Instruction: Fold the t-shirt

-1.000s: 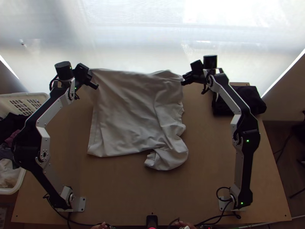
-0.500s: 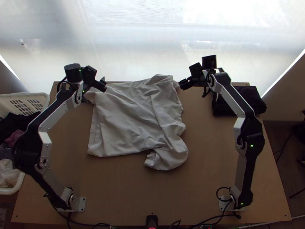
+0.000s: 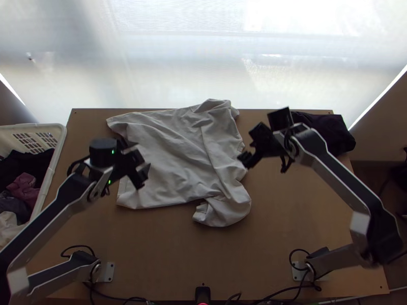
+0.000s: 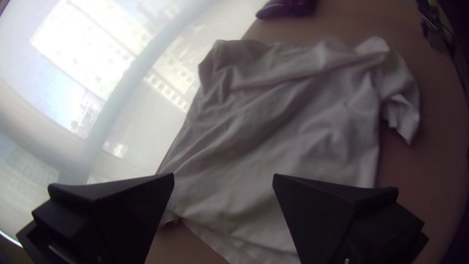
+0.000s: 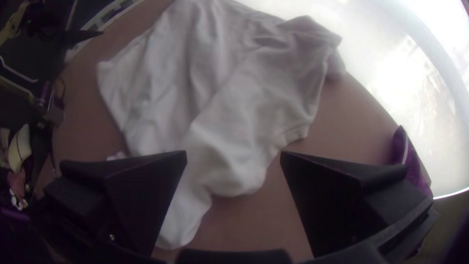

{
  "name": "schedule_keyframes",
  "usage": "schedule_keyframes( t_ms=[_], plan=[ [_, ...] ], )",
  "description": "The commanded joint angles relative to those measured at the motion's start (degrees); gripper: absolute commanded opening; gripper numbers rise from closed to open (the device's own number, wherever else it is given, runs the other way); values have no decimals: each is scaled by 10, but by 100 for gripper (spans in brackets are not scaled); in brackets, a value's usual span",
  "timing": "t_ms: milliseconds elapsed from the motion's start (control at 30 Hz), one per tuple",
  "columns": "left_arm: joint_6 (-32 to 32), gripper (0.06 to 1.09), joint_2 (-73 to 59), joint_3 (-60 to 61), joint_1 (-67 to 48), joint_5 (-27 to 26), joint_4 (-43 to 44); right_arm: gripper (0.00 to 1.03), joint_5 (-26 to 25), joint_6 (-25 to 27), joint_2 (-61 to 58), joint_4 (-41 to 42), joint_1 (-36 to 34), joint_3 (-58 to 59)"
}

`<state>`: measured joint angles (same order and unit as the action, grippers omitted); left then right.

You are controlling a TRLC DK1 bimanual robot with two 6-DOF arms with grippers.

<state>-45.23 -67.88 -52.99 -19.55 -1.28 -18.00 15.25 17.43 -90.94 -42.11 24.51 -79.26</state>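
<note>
Creased matt cloth shirt [image 3: 173, 157] on a smooth wooden table [image 3: 168, 254]

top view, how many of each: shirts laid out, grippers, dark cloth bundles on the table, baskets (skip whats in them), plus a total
T-shirt: 1
Grippers: 2, left gripper and right gripper
Dark bundle: 1
Basket: 1
Total: 5
</note>
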Motion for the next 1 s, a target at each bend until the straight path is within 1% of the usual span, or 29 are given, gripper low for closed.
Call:
schedule_keyframes(
  t_ms=[0, 67, 100, 167, 267, 400, 567, 600, 667, 767, 867, 967],
  plan=[
    [-60, 104, 149, 112, -95, 51, -95, 89, -30, 30, 162, -44, 85, 199],
    [-79, 104, 168, 137, -125, 79, -100, 89, -65, 55, 198, -58, 126, 242],
    [-87, 104, 177, 145, -131, 83, -108, 89, -87, 74, 214, -68, 146, 260],
    [-111, 104, 195, 156, -132, 88, -112, 89, -126, 94, 243, -74, 174, 287],
    [-141, 103, 203, 161, -133, 93, -126, 88, -142, 110, 270, -95, 199, 307],
    [-204, 103, 227, 198, -131, 102, -114, 87, -185, 130, 290, -91, 232, 344],
    [-231, 103, 238, 215, -122, 102, -122, 87, -210, 138, 316, -90, 261, 366],
    [-238, 103, 239, 221, -121, 102, -123, 87, -225, 138, 325, -88, 274, 374],
    [-248, 103, 242, 242, -122, 101, -112, 87, -264, 138, 342, -58, 316, 397],
    [-256, 103, 237, 270, -122, 102, -57, 87, -317, 146, 350, 4, 357, 428],
    [-277, 103, 225, 278, -96, 98, -20, 87, -345, 168, 349, 66, 359, 440],
    [-280, 103, 216, 279, -90, 90, -13, 87, -355, 179, 341, 96, 353, 440]
  ],
)
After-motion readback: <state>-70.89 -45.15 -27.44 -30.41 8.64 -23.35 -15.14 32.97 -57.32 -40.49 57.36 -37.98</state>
